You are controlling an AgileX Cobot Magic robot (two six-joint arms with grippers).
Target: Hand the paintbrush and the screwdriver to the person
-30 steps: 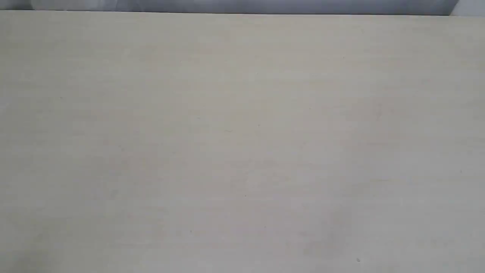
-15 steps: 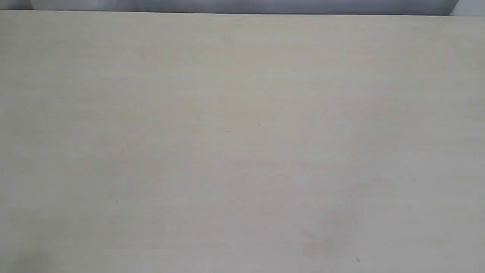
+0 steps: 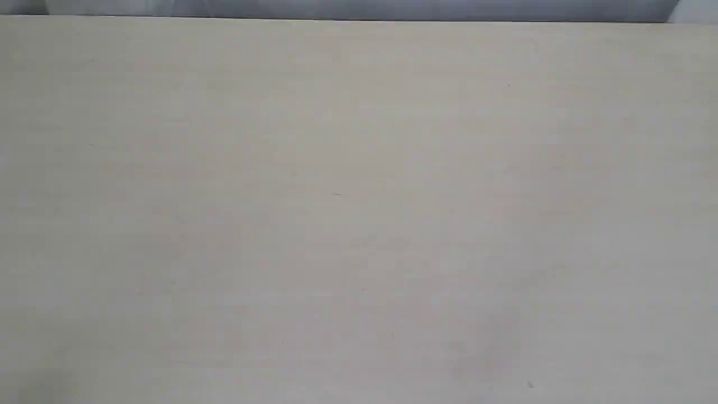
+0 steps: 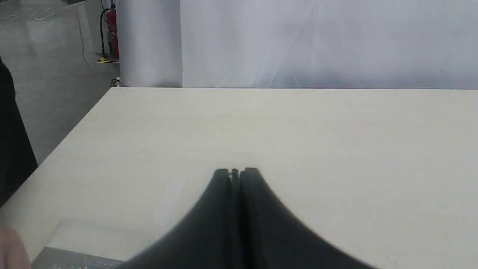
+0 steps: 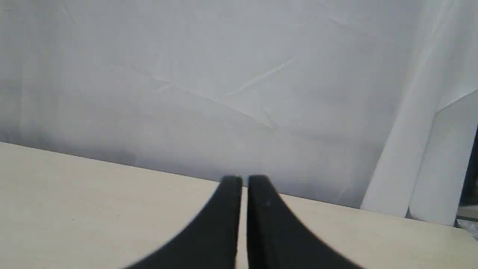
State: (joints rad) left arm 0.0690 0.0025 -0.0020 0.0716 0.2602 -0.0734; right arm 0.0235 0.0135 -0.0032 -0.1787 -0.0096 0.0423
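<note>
Exterior view takes in the pale tabletop [image 3: 359, 224] almost from side to side, with a thin band of grey-white sheeting [image 3: 392, 8] along its far edge. My left wrist camera adds grey floor [image 4: 48, 56] beyond the tabletop's left edge. My left pincer [image 4: 235, 172] hovers over the tabletop, clenched, its two black fingers pressed together and grasping nothing. My right pincer [image 5: 244, 179] is clenched too, only a hairline slit between its fingers, empty, pointing toward the far edge. By the left edge, close to my left pincer, lies a grey metallic strip [image 4: 74, 259], cropped too short to name. A red fire extinguisher [image 4: 111, 33] stands on the floor past the far left corner. Beside the strip sits a blurred skin-coloured patch [image 4: 9, 246]; I cannot tell what it is. Where the paintbrush and the screwdriver are, I cannot tell.
</note>
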